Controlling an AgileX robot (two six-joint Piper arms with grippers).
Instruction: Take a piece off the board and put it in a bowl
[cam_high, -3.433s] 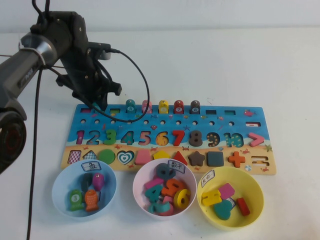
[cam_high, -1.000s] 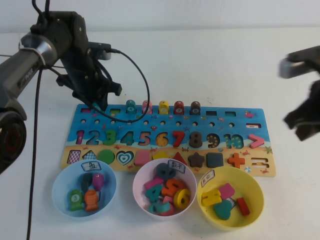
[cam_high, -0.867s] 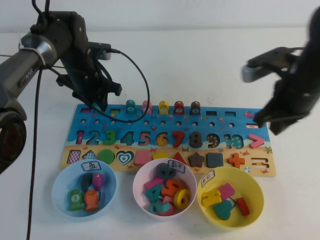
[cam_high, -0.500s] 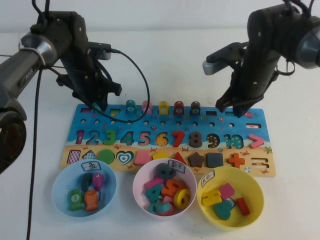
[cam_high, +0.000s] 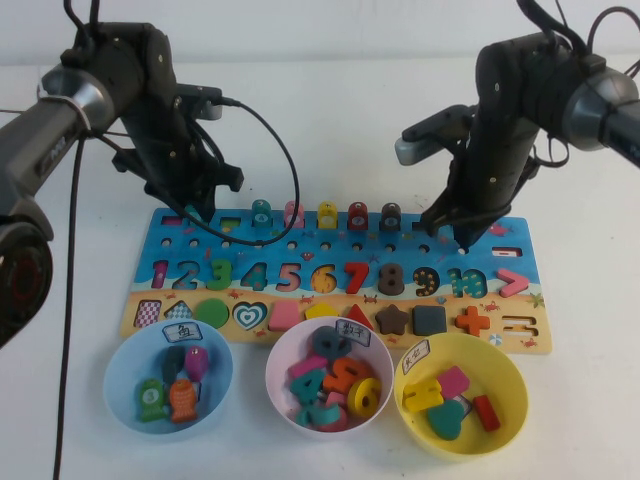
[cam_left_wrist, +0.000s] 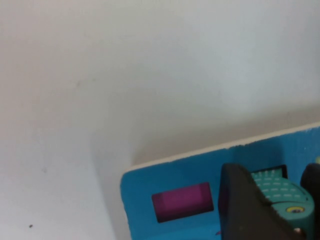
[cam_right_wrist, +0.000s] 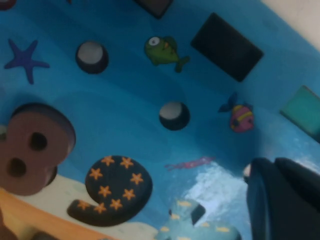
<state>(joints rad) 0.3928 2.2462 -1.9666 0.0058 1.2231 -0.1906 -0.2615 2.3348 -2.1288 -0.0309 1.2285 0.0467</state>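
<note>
The board (cam_high: 345, 258) lies across the middle of the table. My left gripper (cam_high: 195, 212) is down at its far left corner. In the left wrist view the left gripper (cam_left_wrist: 287, 215) is shut on the turquoise fish piece (cam_left_wrist: 280, 192), which stands in its slot beside an empty magenta slot (cam_left_wrist: 182, 201). In the high view the piece is partly hidden behind the gripper. My right gripper (cam_high: 460, 238) hangs low over the board's far right part, shut and empty; the right wrist view (cam_right_wrist: 282, 200) shows it above the blue sea. The light blue bowl (cam_high: 118, 365) stands at front left and holds several fish.
Several other fish stand in the board's far row, from a darker teal one (cam_high: 261, 213) to a brown one (cam_high: 390, 213). A pinkish-white bowl (cam_high: 282, 365) of numbers and a yellow bowl (cam_high: 505, 375) of shapes stand in front of the board. A black cable (cam_high: 285, 150) loops over the far left.
The right arm has come in from the right edge and swung left and down over the board's far right part. The left arm and the piece have not moved.
</note>
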